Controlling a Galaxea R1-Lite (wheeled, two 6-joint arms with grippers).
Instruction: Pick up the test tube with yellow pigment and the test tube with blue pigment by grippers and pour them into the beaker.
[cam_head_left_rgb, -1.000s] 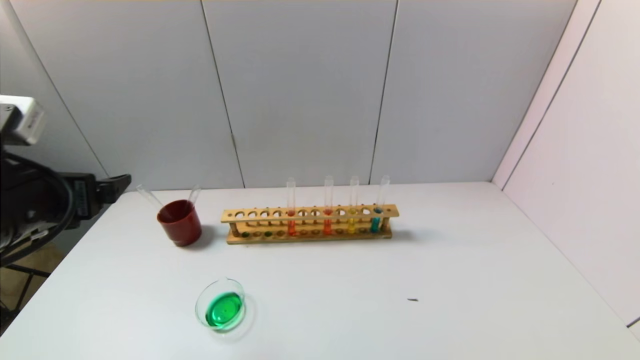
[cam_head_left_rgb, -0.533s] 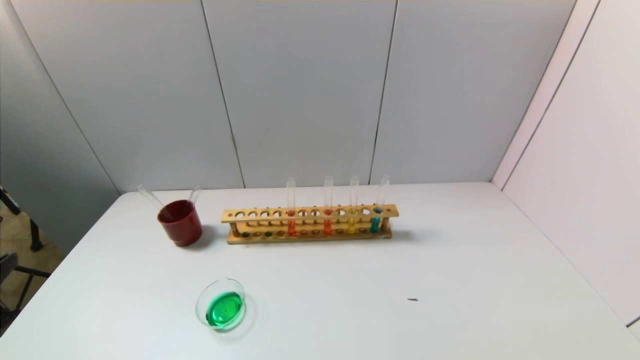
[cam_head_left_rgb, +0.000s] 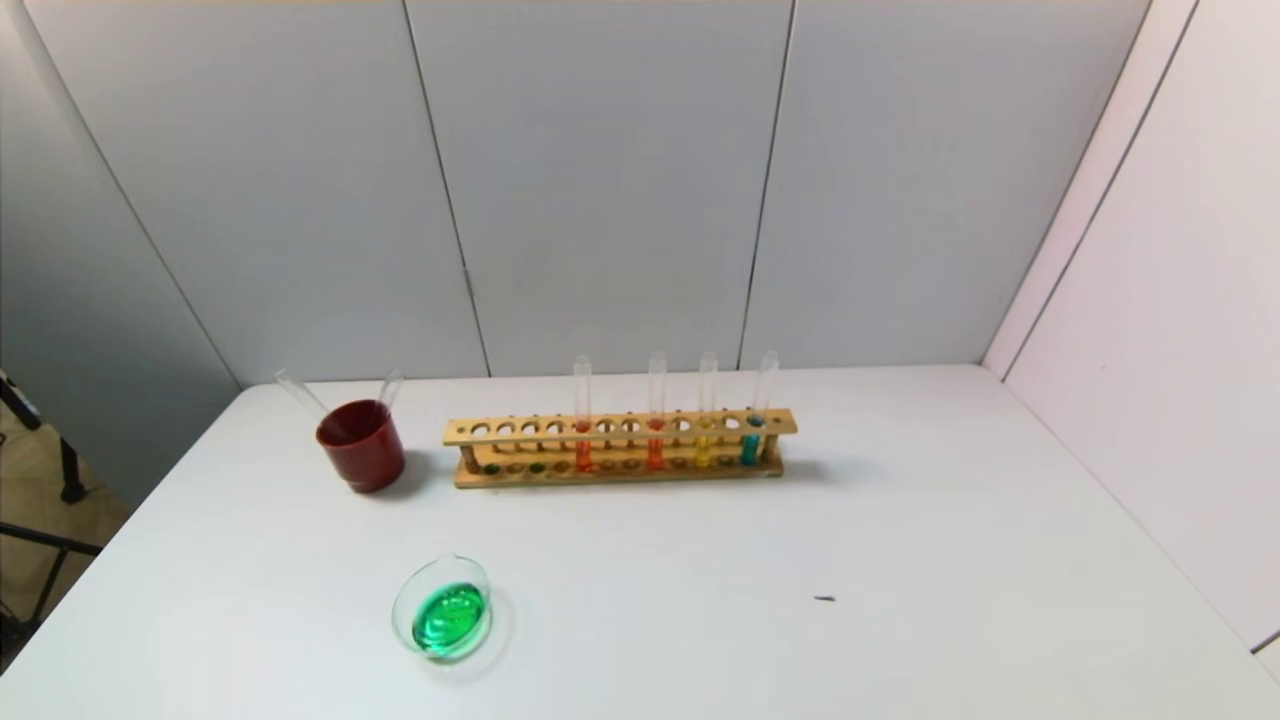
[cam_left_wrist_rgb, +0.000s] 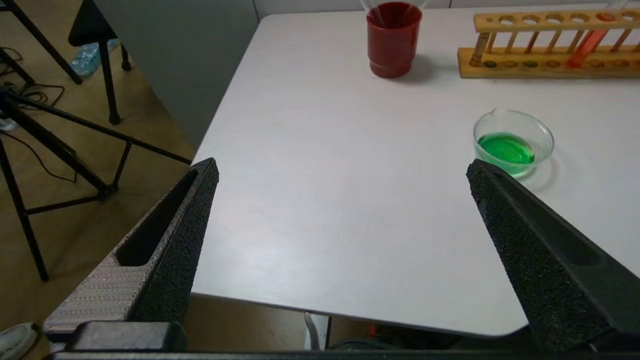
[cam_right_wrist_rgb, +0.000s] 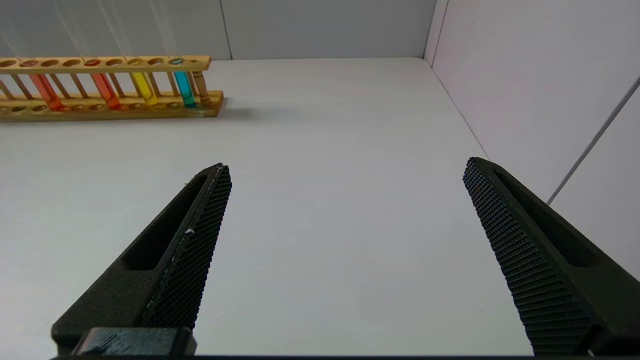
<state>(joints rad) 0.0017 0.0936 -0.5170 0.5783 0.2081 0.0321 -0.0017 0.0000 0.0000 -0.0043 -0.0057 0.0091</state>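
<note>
Looking across the head view from left to right, we first meet the dark red cup (cam_head_left_rgb: 361, 444) at centre left on the white table (cam_head_left_rgb: 900, 560), with two empty clear tubes (cam_head_left_rgb: 298, 392) leaning out of its mouth. Below it, at lower left of centre, sits the beaker (cam_head_left_rgb: 442, 608), holding bright green liquid. To the right of the cup, across the middle of the frame, stands the wooden rack (cam_head_left_rgb: 620, 449). In it, upright, we see two tubes of orange-red liquid (cam_head_left_rgb: 583, 420), then a tube of golden-yellow liquid (cam_head_left_rgb: 705, 415), then a tube of teal liquid (cam_head_left_rgb: 755, 415) at the rack's right end. A small dark speck (cam_head_left_rgb: 824, 599) lies on the table at lower right.

Neither arm shows in the head view. In the left wrist view, our left gripper (cam_left_wrist_rgb: 340, 167) hangs over the table's near edge with its fingers (cam_left_wrist_rgb: 165, 250) spread wide and holding nothing; the beaker (cam_left_wrist_rgb: 513, 142) lies just beyond one fingertip. In the right wrist view, our right gripper (cam_right_wrist_rgb: 345, 167) is likewise spread wide and holds nothing, over bare table, well apart from the rack (cam_right_wrist_rgb: 107, 85) at upper left.
</note>
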